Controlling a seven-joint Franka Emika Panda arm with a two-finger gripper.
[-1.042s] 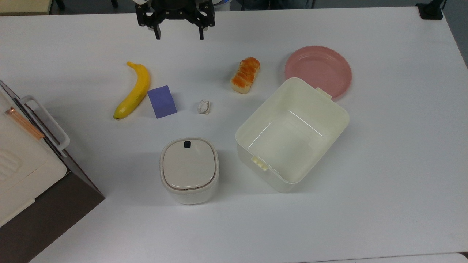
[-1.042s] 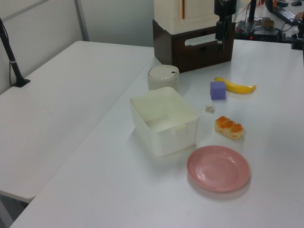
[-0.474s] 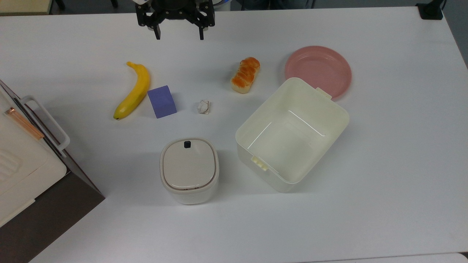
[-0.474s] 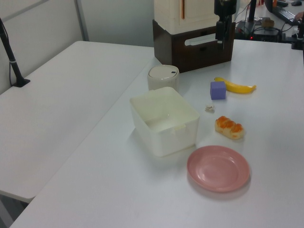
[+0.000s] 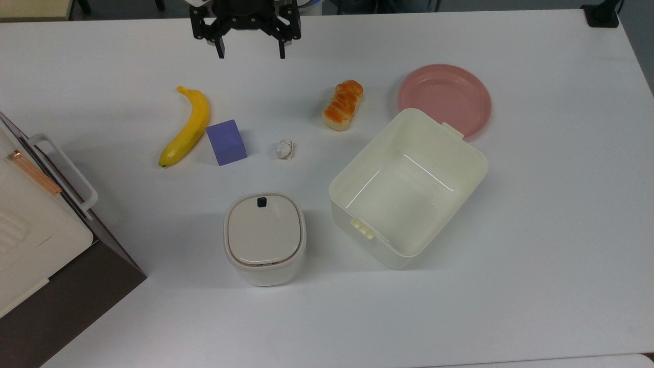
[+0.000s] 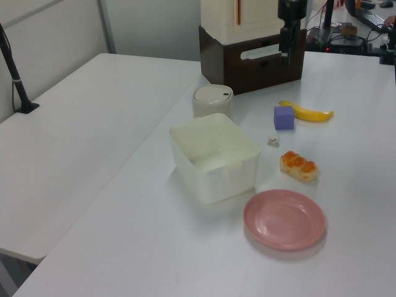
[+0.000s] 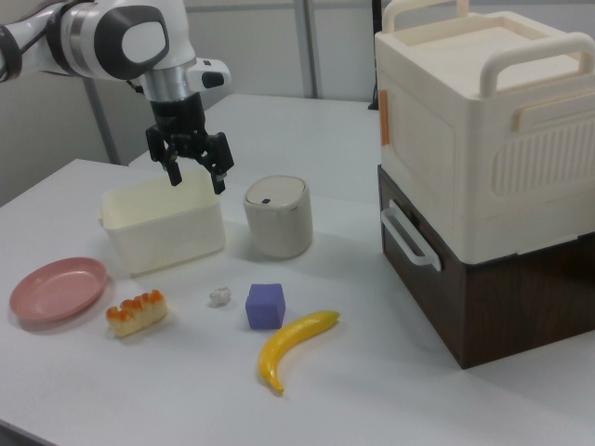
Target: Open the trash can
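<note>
The trash can [image 5: 264,237] is a small cream-white rounded bin whose beige lid is closed, with a black button [image 5: 261,202] near the lid's far edge. It stands in the lower middle of the top view. In the left view the trash can [image 6: 212,100] sits beside the brown cabinet, and in the right view the trash can [image 7: 277,216] is at mid-table. My gripper [image 5: 251,54] hangs open and empty at the top view's upper edge, well away from the can. In the right view the gripper [image 7: 197,180] only overlaps the tub in the picture. In the left view the gripper [image 6: 284,53] is seen edge-on.
A banana [image 5: 188,127], purple cube [image 5: 226,142], crumpled paper ball [image 5: 284,150] and bread roll [image 5: 343,104] lie between gripper and can. A lidless cream tub [image 5: 357,179] and pink plate [image 5: 444,97] are at the top view's right. A cream box on a brown cabinet [image 5: 46,255] stands at its left.
My gripper has crept slightly down in the top view, toward the table's middle. Nothing else has moved.
</note>
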